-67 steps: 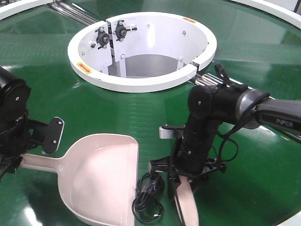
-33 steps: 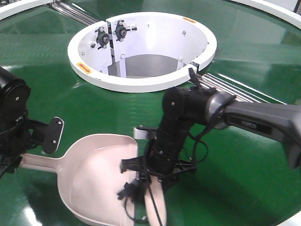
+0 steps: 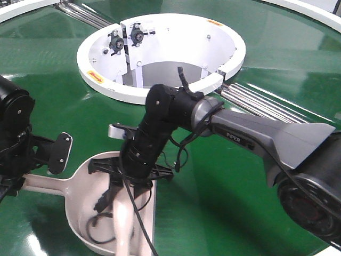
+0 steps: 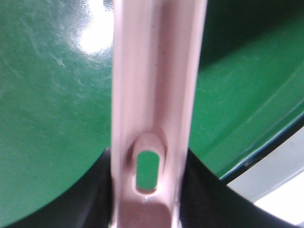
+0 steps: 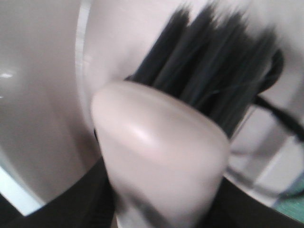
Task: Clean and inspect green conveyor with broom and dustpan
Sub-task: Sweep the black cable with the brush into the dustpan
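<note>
— So where is the broom (image 3: 122, 216)?
— Inside the dustpan (image 3: 81, 180). Its pale head points down into the scoop, and in the right wrist view the dark strands of a cord lie in the pan.
— What holds it?
— The right gripper (image 3: 130, 178); its jaws are clamped on the broom, with the arm reaching across from the right side.
— Anything else in the scoop?
— A black cord (image 3: 101, 201) lies loosely coiled in it, just beside the broom head.
— And the dustpan itself?
— It rests on the green conveyor (image 3: 224, 213) at the near left, with its handle pointing left. The left gripper (image 3: 32, 173) has its jaws closed on that handle; the left wrist view shows the slot hole with green belt behind it.
— What lies beyond?
— Farther back the white ring (image 3: 160, 96) sits in the belt, well apart from the dustpan. Silver rollers (image 3: 256, 104) run out from its right side, splitting the glossy green surface.
</note>
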